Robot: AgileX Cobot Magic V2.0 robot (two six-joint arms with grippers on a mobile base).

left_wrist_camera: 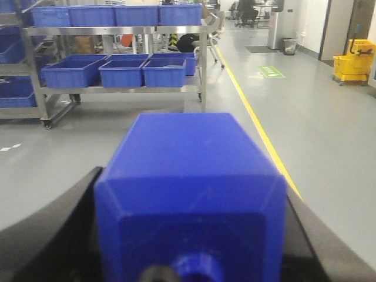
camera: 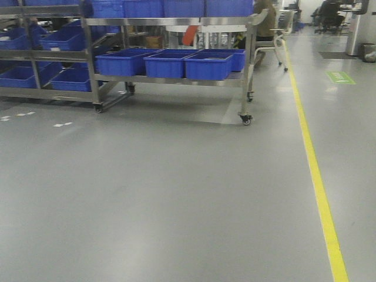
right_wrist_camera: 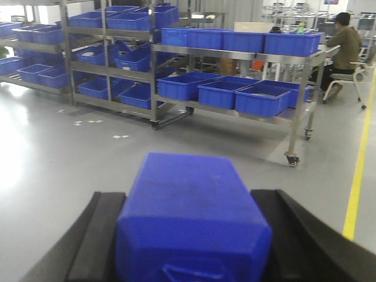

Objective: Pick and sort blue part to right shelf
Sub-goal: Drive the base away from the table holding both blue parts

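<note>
My left gripper [left_wrist_camera: 191,235] is shut on a blue block-shaped part [left_wrist_camera: 188,176], whose near end fills the lower left wrist view between the black fingers [left_wrist_camera: 53,229]. My right gripper [right_wrist_camera: 191,235] is shut on a second blue block-shaped part [right_wrist_camera: 191,205], held between its black fingers [right_wrist_camera: 97,235]. The steel wheeled shelf [camera: 176,22] with blue bins [camera: 208,66] stands ahead at the top of the front view. It also shows in the left wrist view [left_wrist_camera: 117,29] and the right wrist view [right_wrist_camera: 235,53]. Neither gripper shows in the front view.
More racks with blue bins [camera: 35,59] stand at the far left. A yellow floor line [camera: 320,194] runs along the right. A seated person [right_wrist_camera: 343,41] is beyond the shelf. A yellow mop bucket [left_wrist_camera: 352,59] stands far right. Grey floor [camera: 147,200] lies before the shelf.
</note>
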